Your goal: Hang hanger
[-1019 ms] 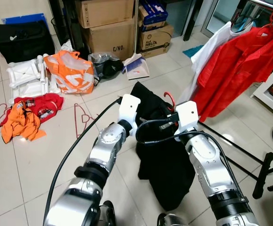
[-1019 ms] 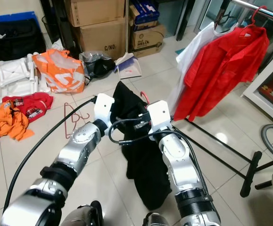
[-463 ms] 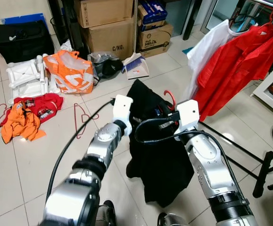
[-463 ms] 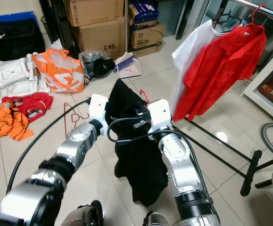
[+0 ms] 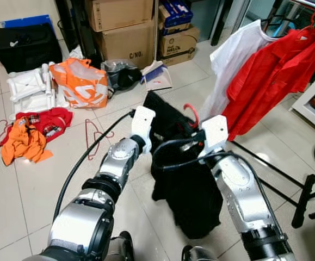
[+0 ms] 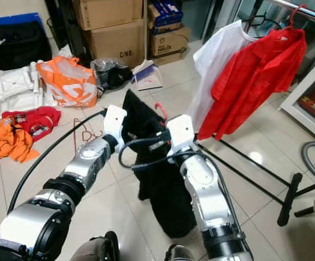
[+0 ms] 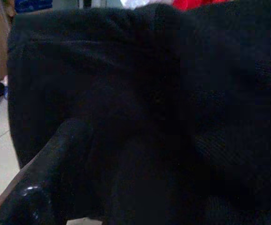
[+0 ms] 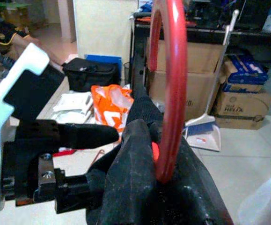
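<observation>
A black garment (image 5: 189, 185) hangs on a red hanger whose hook (image 5: 191, 112) sticks up between my two wrists, held above the floor tiles. My right gripper (image 5: 196, 137) is buried in the cloth at the hanger's neck and shut on the hanger; the right wrist view has the red hook (image 8: 170, 93) rising straight out of the black cloth (image 8: 140, 187). My left gripper (image 5: 153, 126) presses into the garment's shoulder from the left. The clothes rack's rail (image 6: 304, 11) stands to the right, carrying a white shirt (image 5: 230, 65) and a red shirt (image 5: 277, 76).
The rack's black floor bars (image 5: 304, 201) cross the tiles to the right. Cardboard boxes (image 5: 127, 38), an orange bag (image 5: 81, 81), a dustpan (image 5: 158, 76) and white foam (image 5: 29, 89) stand behind. Orange and red clothes (image 5: 32, 133) and a spare hanger (image 5: 94, 136) lie on the left.
The left arm moved only a little and stayed against the garment. The hanger and garment rose a little and shifted left.
</observation>
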Available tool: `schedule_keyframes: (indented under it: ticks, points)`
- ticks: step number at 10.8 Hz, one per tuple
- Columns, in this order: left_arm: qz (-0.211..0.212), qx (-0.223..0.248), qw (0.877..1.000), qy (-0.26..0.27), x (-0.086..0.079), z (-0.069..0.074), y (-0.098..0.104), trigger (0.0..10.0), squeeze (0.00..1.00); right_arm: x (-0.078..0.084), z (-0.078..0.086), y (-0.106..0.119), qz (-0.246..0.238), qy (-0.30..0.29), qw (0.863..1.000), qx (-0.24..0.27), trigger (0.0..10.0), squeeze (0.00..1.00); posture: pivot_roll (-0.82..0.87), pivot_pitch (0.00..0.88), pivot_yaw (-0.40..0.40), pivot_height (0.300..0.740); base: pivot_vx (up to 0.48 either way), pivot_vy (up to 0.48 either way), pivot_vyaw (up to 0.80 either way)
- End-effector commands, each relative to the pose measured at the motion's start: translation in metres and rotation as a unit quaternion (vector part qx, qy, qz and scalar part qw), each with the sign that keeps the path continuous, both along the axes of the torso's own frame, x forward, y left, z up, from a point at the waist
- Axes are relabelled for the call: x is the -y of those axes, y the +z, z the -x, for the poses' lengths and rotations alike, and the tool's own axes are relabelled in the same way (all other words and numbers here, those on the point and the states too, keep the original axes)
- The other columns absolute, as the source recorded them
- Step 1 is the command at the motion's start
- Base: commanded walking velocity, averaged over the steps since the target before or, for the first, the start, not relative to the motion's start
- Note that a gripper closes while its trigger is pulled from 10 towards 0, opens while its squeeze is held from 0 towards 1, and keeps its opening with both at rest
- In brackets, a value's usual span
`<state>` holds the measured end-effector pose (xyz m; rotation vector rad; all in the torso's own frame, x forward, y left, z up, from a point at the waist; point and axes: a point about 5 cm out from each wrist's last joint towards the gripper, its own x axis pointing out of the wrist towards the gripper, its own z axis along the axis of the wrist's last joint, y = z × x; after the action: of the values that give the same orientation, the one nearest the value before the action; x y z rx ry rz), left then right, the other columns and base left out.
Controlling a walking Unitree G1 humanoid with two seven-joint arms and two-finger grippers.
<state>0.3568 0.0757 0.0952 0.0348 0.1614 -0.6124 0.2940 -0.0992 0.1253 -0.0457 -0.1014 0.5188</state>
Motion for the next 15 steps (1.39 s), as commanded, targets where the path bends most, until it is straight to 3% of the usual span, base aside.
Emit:
schedule_keyframes:
  ticks: [1, 2, 7, 11, 15]
  points:
    - [-0.012, -0.011, 0.999, -0.031, 0.010, 0.002, -0.002, 6.2, 0.00, -0.003, 0.002, 0.011, -0.010, 0.014, 1.000, 0.018, 0.0, 0.00, -0.18, 0.129, -0.014, 0.740, 0.000, 0.000, 0.00]
    - [-0.010, -0.016, 0.999, -0.027, 0.010, 0.003, -0.004, 0.0, 0.00, -0.004, 0.003, 0.011, -0.011, 0.018, 1.000, 0.016, 0.0, 0.00, -0.19, 0.127, -0.013, 0.740, 0.000, 0.000, 0.00]
    - [0.030, 0.049, 0.996, -0.068, 0.018, 0.003, 0.016, 0.0, 0.00, -0.001, 0.003, 0.006, -0.007, 0.013, 1.000, 0.008, 0.0, 0.00, -0.18, 0.132, -0.008, 0.740, 0.000, 0.000, 0.00]
    - [0.013, 0.037, 0.997, -0.069, 0.016, 0.005, 0.010, 0.0, 0.00, 0.000, 0.003, 0.002, -0.002, 0.013, 1.000, -0.001, 0.0, 0.00, -0.17, 0.141, -0.012, 0.740, 0.000, 0.000, 0.00]
    - [0.040, 0.061, 0.994, -0.078, 0.015, 0.008, 0.018, 0.0, 0.00, 0.005, 0.001, -0.003, 0.017, 0.000, 1.000, -0.006, 0.0, 0.00, -0.17, 0.145, -0.005, 0.740, 0.000, 0.000, 0.00]
